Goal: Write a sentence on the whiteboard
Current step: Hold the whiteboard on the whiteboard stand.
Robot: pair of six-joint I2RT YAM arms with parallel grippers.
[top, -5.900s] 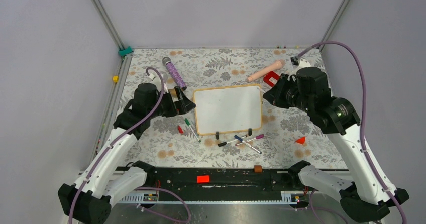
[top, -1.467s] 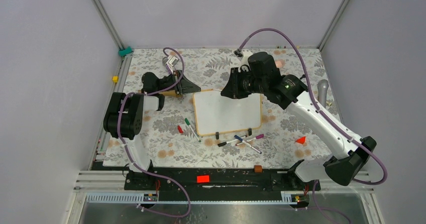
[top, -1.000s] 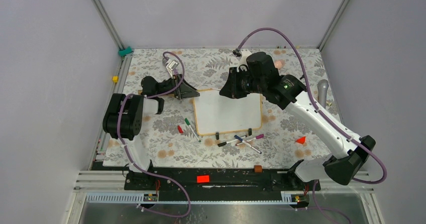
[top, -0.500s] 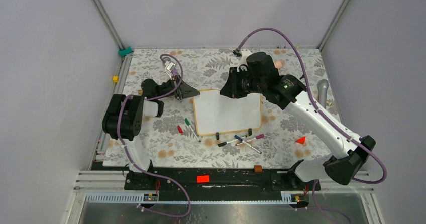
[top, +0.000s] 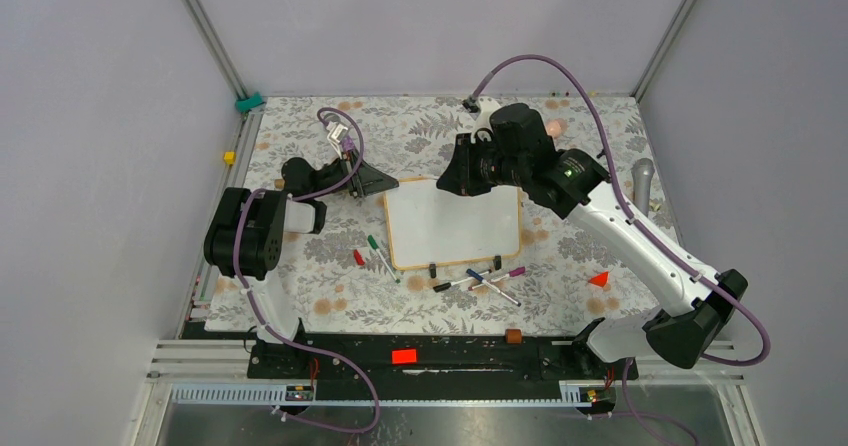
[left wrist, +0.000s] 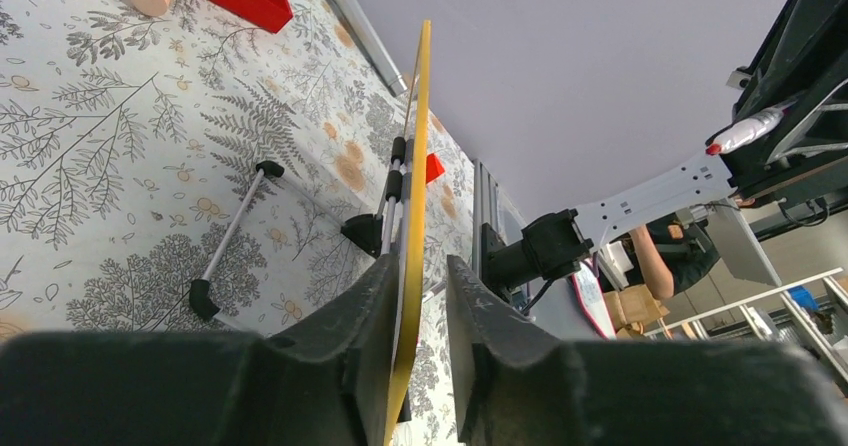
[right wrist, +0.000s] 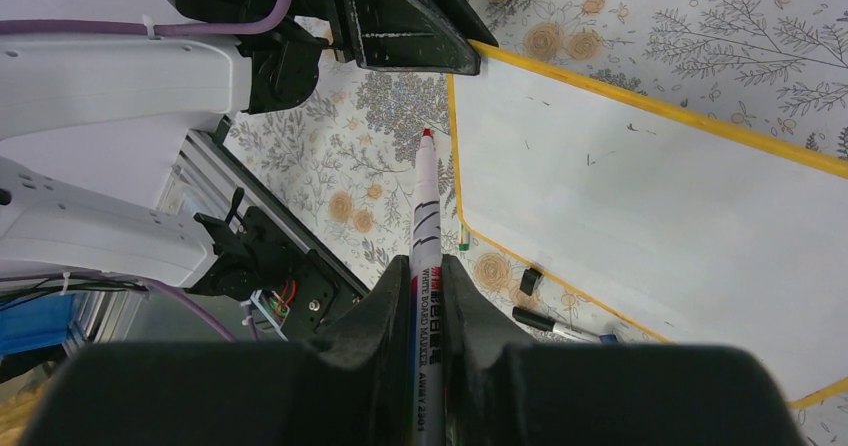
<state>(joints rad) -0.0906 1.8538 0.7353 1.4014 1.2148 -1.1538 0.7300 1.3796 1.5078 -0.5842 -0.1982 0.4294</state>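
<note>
The whiteboard [top: 455,228] stands tilted at the centre of the table [top: 420,131]. Its two black clip feet [top: 432,269] sit on its near edge, and its white face bears only a few faint dark specks.

The left gripper [top: 372,180] meets the board at its far left corner. In the left wrist view its fingers [left wrist: 350,336] straddle the board's yellow edge. One pad lies against the edge and a pale strip shows beside the other, so it cannot be told whether the board is firmly grasped.

The right gripper [top: 452,178] hangs above the far left part of the board, clenched on a whiteboard marker [right wrist: 423,201]. The marker's uncapped red tip points toward the left arm. In the right wrist view the tip lies just outside the board's left edge, over the floral cloth. It is well above the surface.

A green-capped marker [top: 378,254] and a small red cap [top: 358,257] lie just left of the board's near left corner. A loose bunch of crossed markers [top: 480,279] lies just near the clip feet. A red triangular piece [top: 598,279] lies on the near right of the table, well apart from the board. A grey microphone-shaped object [top: 640,179] lies at the right edge. A teal clip [top: 248,101] sits at the far left corner, and a yellow cube [top: 229,157] sits on the left rail.
</note>
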